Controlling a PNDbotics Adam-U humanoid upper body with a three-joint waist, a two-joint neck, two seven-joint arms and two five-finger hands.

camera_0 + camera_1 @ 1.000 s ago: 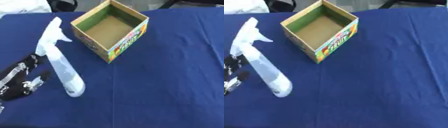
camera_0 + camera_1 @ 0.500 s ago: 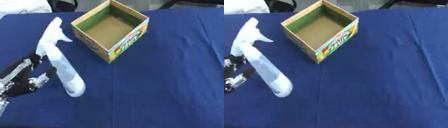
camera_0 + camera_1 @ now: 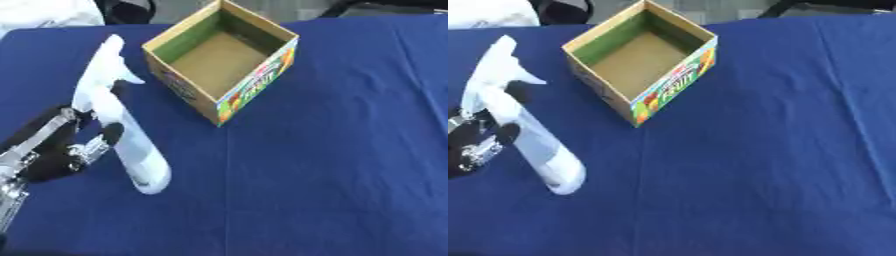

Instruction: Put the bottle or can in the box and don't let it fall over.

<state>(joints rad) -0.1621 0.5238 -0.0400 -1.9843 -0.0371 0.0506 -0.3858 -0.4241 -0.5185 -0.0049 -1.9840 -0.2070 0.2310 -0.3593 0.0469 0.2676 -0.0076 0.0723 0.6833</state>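
— Standing upright on the blue-covered bench (image 3: 350,150) is a white spray bottle (image 3: 122,132), seen at the left of both views. How is it placed?

— Its trigger head (image 3: 107,60) is at the top, and its rounded base is down on the bench. The body is seen slanted, so that the base is found a little further right than the head.

— Where is the box seen?

— An open cardboard box (image 3: 223,60) is set upright on the bench, to the right of the bottle's head and apart from it. Its inside is bare brown at the floor, with green inner walls, and coloured fruit print is shown on the outer side that is turned toward the camera. The bottle is not in it.

— And the left hand?

— The left hand (image 3: 61,150) is brought in from the lower left corner. Its fingers (image 3: 109,134) are open around the bottle's left side at mid-body, with a dark fingertip also seen beside the neck under the trigger. The bottle is not clasped, though it cannot be told whether the thumb is passed beneath it.

— Is the right hand seen?

— It is shown in neither view
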